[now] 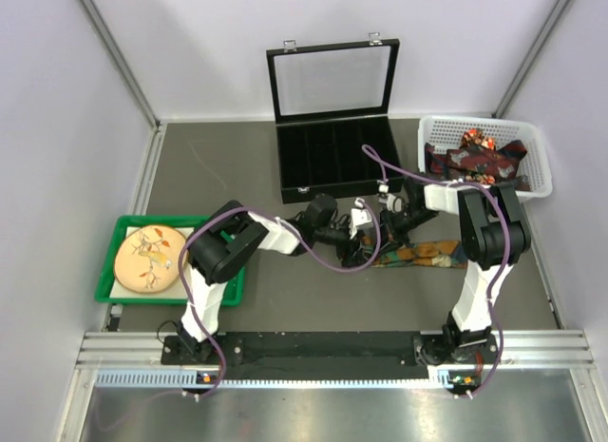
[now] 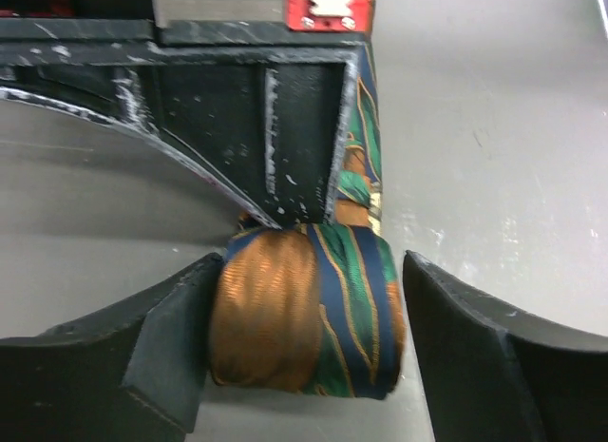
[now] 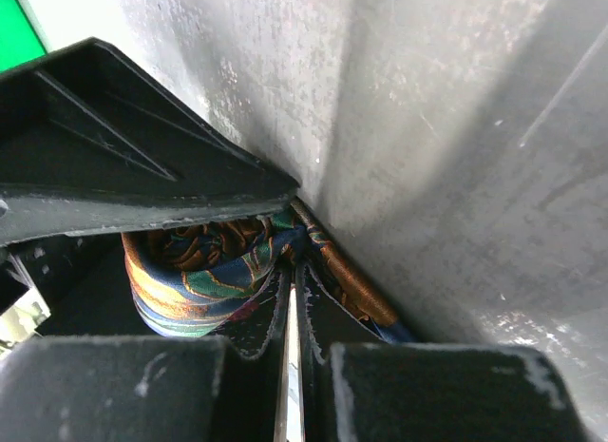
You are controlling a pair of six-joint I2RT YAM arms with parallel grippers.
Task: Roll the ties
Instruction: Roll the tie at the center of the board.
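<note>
One long, narrow fabric tie (image 1: 427, 255), striped in orange, green and navy, is partly rolled. Its near end is wound into a fat roll (image 2: 304, 318) on the grey worktop (image 1: 218, 166) between the two arms, and a flat tail is not yet wound. The tail's long axis runs roughly left to right in the overhead view, pointing away from the roll toward the right arm. The roll's own axis lies across that, from one left finger to the other. The left claw (image 2: 309, 271) stands wide, straddling the roll: one finger touches one end and the other is just clear, so it holds nothing. The right claw (image 3: 290, 299) is closed tight with its tips at the roll's edge; whether fabric is pinched between them I cannot tell. More dark patterned ties (image 1: 475, 155) lie unrolled in the white plastic basket (image 1: 475, 121), and the open black compartmented case (image 1: 332, 188) looks empty, so most of the job appears to lie ahead.
</note>
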